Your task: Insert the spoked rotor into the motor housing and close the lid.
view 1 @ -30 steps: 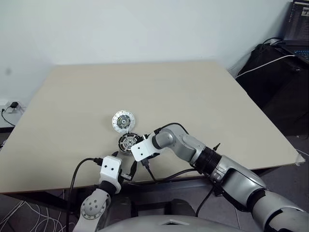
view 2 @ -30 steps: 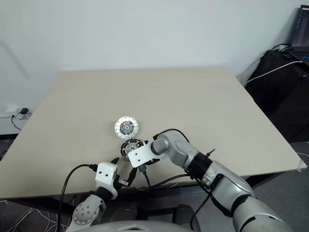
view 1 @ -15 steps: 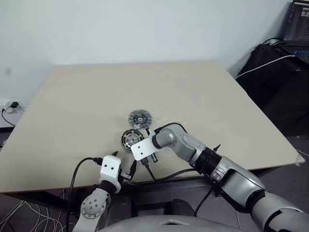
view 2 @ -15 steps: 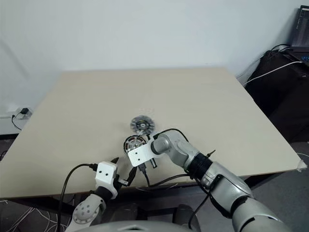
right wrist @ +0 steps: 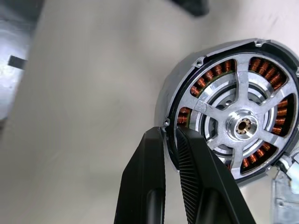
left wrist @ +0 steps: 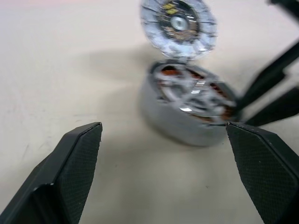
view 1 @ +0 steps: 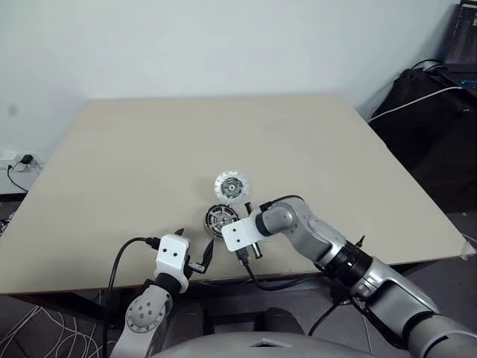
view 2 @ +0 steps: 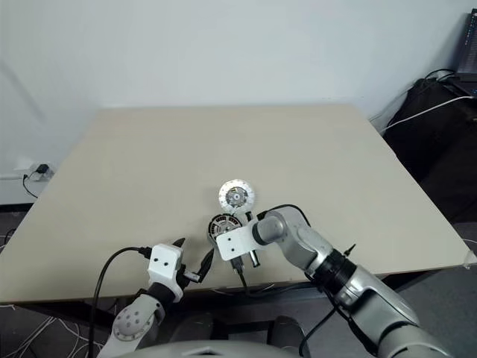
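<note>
The left hand (left wrist: 163, 172) hovers released near the worktop (view 1: 134, 156) edge. Just right, the spoked rotor (right wrist: 243, 126) sits inside the motor housing (view 1: 221, 220), its lid (view 1: 230, 186) flipped open behind. The right hand (right wrist: 170, 140) is clenched on the housing's rim; a tug could drag or tip it.

Left claw (left wrist: 163, 177) gapes wide; right claw (right wrist: 170, 140) is pinched nearly closed.

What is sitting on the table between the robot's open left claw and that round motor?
Nothing: in the left wrist view, bare table runs from the open left gripper to the motor housing, whose lid stands open behind it.
</note>
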